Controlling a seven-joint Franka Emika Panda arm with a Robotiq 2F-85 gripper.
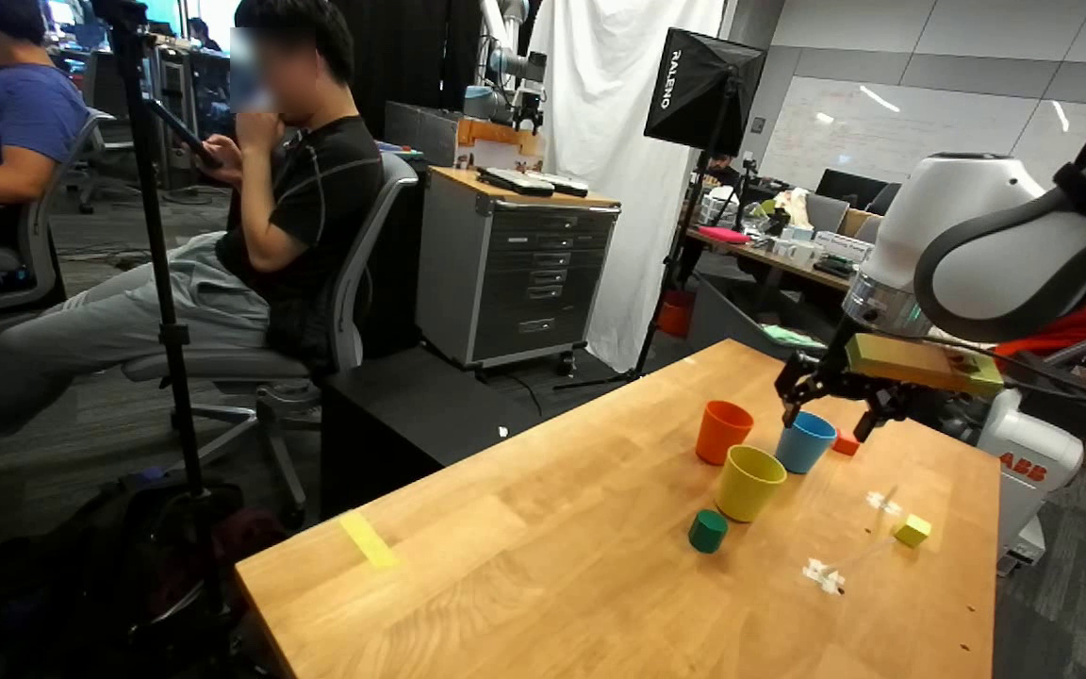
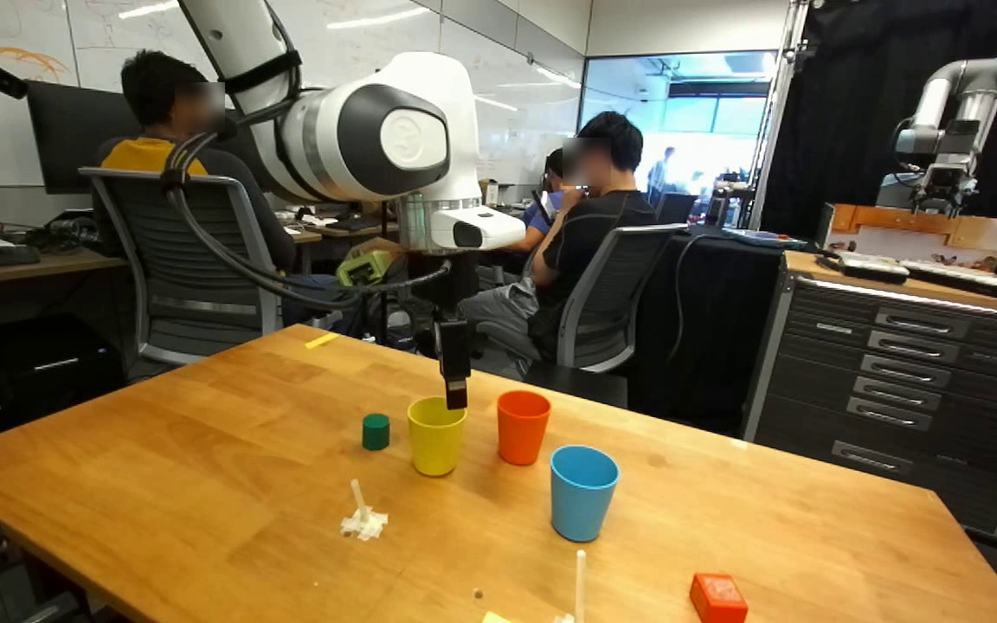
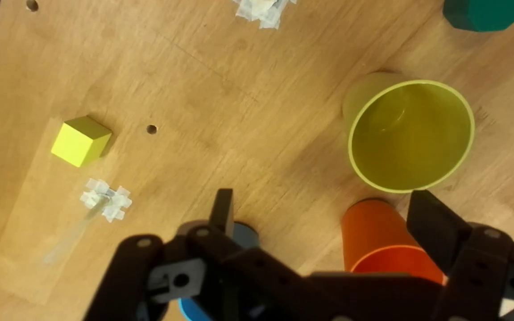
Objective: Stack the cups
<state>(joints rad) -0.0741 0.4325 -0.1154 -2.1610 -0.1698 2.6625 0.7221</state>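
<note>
A red block [image 2: 718, 597] is seen nearest in an exterior view, toward the right edge of the counter [image 2: 204, 450]. Behind it the blue cup [image 2: 583, 497] is stood upright; the yellow cup [image 2: 434, 443] is set further toward the left edge, the orange-red cup [image 2: 523, 430] closer to the far edge. None is nested in another, so the whole stack is judged to be left to build. Above them the gripper [image 3: 321, 207] is spread wide, with nothing held. Beyond a green block [image 2: 376, 432], the far left corner is marked by yellow tape [image 2: 321, 341].
</note>
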